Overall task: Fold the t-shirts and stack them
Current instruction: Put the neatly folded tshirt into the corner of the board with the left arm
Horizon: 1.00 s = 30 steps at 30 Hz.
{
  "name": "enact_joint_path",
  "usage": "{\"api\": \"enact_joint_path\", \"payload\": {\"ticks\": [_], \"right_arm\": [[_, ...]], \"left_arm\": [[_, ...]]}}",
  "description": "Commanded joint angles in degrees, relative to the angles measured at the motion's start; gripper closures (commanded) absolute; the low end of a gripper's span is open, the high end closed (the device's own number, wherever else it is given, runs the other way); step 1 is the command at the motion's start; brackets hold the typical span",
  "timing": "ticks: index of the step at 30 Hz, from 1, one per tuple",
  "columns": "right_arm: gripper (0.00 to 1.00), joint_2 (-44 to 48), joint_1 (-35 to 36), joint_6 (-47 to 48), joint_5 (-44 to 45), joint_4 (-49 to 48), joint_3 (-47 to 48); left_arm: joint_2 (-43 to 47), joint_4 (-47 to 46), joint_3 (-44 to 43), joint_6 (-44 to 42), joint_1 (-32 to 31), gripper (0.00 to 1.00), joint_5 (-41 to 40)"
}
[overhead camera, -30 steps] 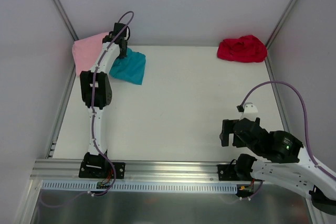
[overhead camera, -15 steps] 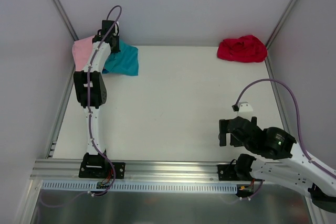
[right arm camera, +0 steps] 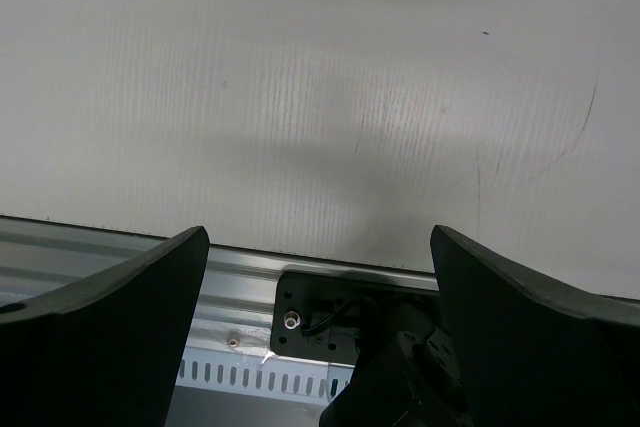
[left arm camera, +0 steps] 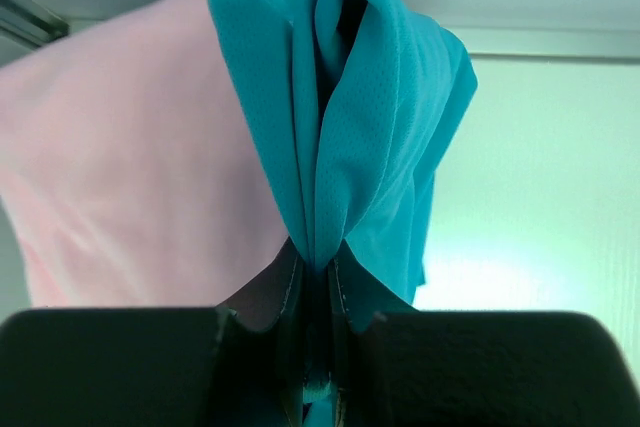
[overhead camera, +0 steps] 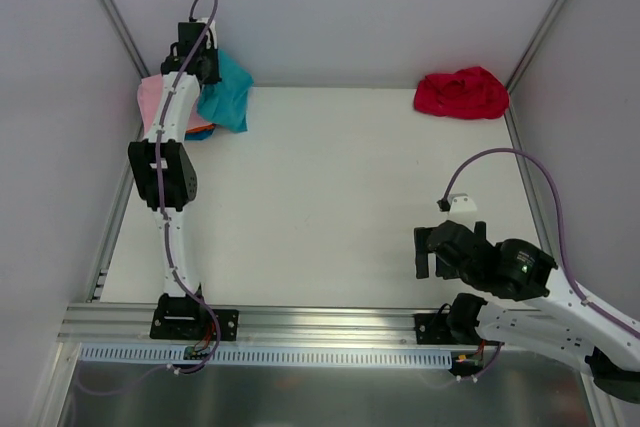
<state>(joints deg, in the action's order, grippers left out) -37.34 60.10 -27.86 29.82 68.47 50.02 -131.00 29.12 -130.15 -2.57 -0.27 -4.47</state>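
Left end effector (left arm camera: 318, 292) clamps the teal t-shirt (left arm camera: 365, 127) over the white table (overhead camera: 350, 197) by the far wall (overhead camera: 350, 17); right end effector (right arm camera: 320, 287) gapes.

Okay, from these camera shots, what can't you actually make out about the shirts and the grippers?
Pink shirt: top view, the left arm covers its middle; left wrist view, the teal shirt hides its right side.
Orange sliver under the teal shirt, top view: too small to identify.
Left gripper, left wrist view: fingertips buried in teal cloth.
Red shirt, top view: crumpled, sleeves unreadable.
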Motion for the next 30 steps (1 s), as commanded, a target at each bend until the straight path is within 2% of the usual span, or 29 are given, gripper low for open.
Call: {"api": "enact_joint_path", "payload": {"ticks": [1, 14, 21, 30], "right_arm": [[0.01, -0.1, -0.07, -0.88, 2.26, 1.14, 0.96], [0.01, -0.63, -0.07, -0.8, 2.52, 0.88, 0.78], [0.01, -1.24, -0.15, -0.79, 2.43, 0.53, 0.69], [0.01, -0.45, -0.15, -0.97, 2.43, 0.61, 0.61]], "left_arm": [[7.07, -2.05, -3.1, -0.07, 2.99, 1.0, 1.3], [9.45, -0.39, -3.09, 2.3, 5.19, 1.0, 4.38], [8.3, 1.55, -4.41, 7.4, 4.41, 1.0, 9.47], [8.3, 1.81, -6.52, 9.33, 2.82, 1.0, 10.36]]}}
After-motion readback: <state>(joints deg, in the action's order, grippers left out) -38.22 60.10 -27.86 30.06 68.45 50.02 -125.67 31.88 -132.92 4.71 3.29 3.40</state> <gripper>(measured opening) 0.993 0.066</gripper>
